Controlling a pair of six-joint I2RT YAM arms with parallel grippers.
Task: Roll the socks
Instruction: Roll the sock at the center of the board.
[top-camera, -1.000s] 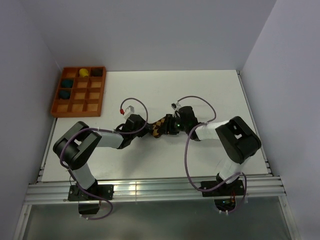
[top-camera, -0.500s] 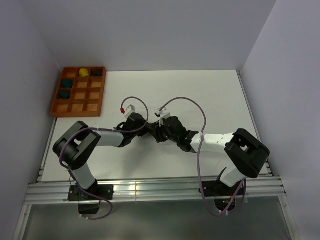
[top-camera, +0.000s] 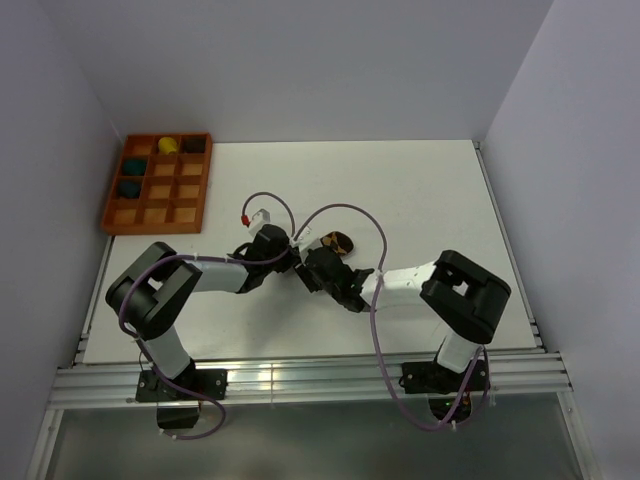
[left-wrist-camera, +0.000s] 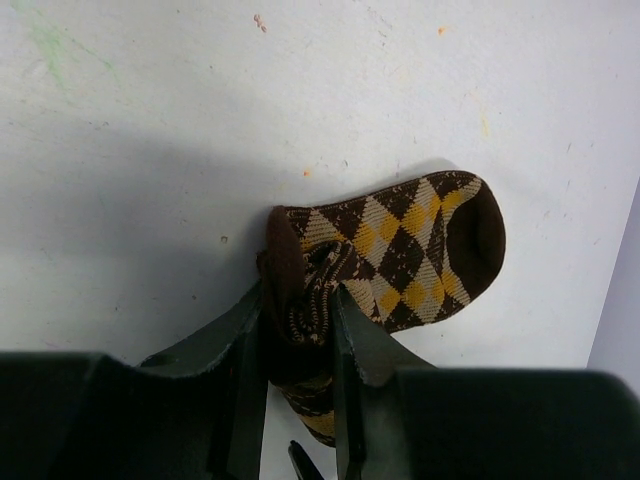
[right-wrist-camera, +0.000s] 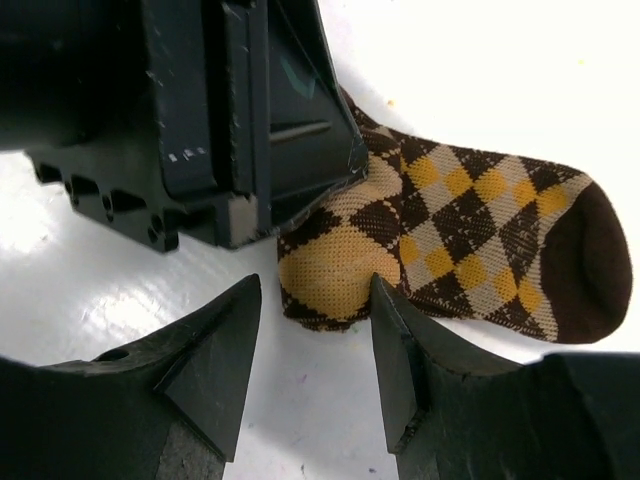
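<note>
The socks (left-wrist-camera: 400, 245) are brown and tan argyle with a dark toe, lying on the white table. Their rolled end is pinched between the jaws of my left gripper (left-wrist-camera: 298, 300), which is shut on it. From above, the free toe end of the socks (top-camera: 336, 242) pokes out beyond both grippers at mid-table. My right gripper (right-wrist-camera: 314, 290) is open, and the tan rolled end of the socks (right-wrist-camera: 335, 265) lies just ahead of its tips, against the right finger. The left gripper (top-camera: 290, 262) and right gripper (top-camera: 318, 270) meet nose to nose.
An orange compartment tray (top-camera: 157, 205) stands at the far left, holding teal sock balls (top-camera: 133, 168) and a yellow one (top-camera: 168, 146). The left gripper's black body (right-wrist-camera: 230, 120) fills the space right in front of my right gripper. Walls close in both sides.
The right arm swung from the socks' right side round to their near side, and its jaws widened. The toe end it covered now lies free. The left gripper kept its hold.
</note>
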